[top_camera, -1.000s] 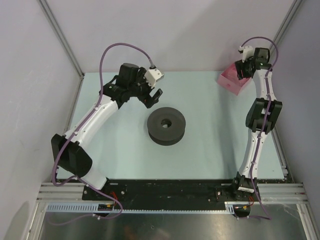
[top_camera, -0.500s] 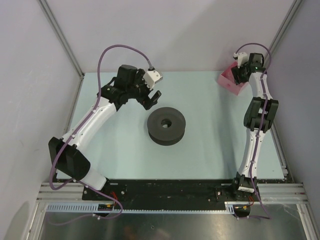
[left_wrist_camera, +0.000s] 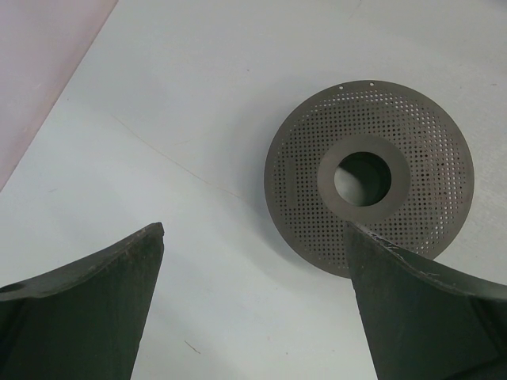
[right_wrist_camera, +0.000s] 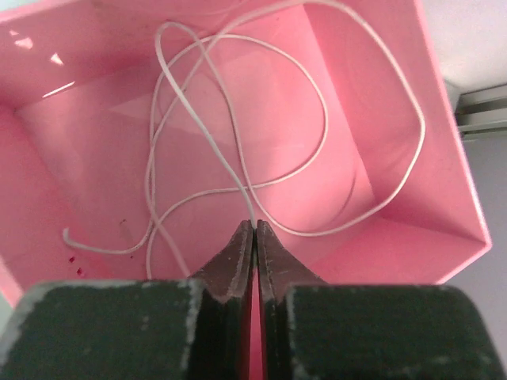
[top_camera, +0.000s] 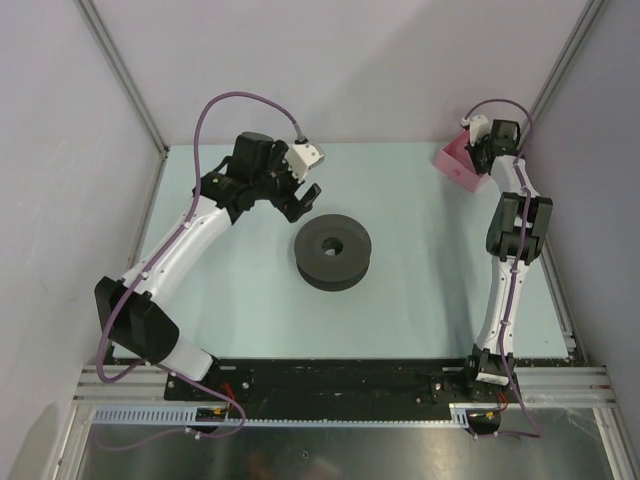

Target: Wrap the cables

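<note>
Lowered further into the far-right pink box (right_wrist_camera: 447, 150), the right gripper (right_wrist_camera: 254, 224) is pinched tight on the white wire (right_wrist_camera: 422, 131), which cannot be seen from above; the left gripper (left_wrist_camera: 253, 229) is spread wide, empty.

Top overhead, wrists close; spool (top_camera: 352, 243) top/L-wrist.

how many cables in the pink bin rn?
1. One thin white cable lies looped loosely over the floor of the pink bin, with a strand pinched at the tips of the right gripper. The loops cross, so a second one hidden among them can't be fully ruled out.
</note>
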Controlling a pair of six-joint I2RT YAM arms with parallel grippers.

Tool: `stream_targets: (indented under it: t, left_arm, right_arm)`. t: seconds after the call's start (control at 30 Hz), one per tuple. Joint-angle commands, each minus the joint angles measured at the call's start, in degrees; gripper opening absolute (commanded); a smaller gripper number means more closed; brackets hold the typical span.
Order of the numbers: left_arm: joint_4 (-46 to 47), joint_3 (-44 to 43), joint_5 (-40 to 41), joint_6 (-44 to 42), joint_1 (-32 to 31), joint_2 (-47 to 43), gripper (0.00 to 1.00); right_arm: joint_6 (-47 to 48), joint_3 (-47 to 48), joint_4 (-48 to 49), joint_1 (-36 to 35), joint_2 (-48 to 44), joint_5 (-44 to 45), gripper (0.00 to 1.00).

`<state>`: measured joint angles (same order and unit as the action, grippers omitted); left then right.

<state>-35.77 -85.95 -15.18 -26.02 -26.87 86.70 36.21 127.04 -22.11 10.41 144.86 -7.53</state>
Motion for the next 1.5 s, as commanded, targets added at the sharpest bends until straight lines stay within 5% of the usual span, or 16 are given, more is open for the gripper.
stream_targets:
  t: [0.0,0.33,0.67,0.83,1.07,1.23,1.47]
  left_arm:
    - [0.19,0.13,0.90,-0.46,-0.11,-2.08,1.00]
    - [0.24,-3.28,-0.62,6.05,2.27,1.71,1.00]
    - [0.27,-9.07,-9.07,16.29,11.36,5.94,0.99]
    - [0.42,-10.90,-13.48,18.62,14.33,7.34,0.99]
    - [0.94,-12.68,-17.80,19.98,15.87,8.87,1.00]
    - [1.82,-12.15,-24.47,18.29,16.77,8.47,0.99]
    - [4.17,-7.71,-31.80,12.02,17.26,4.67,0.99]
  right_arm:
    - [-0.09,-2.71,9.52,-0.60,-5.91,1.00,0.02]
    - [-12.01,-7.91,26.49,1.96,-20.97,0.46,0.00]
    - [-31.37,-3.89,32.03,1.11,-34.22,-5.78,0.00]
    - [-39.22,-0.16,34.33,-4.34,-39.56,-9.05,0.00]
    - [-35.59,1.46,35.77,-16.37,-44.64,-10.37,0.00]
    - [-31.94,-8.53,35.94,-21.79,-49.27,-10.61,0.00]
    - [-40.40,-23.41,34.75,-24.10,-54.29,-10.80,0.00]
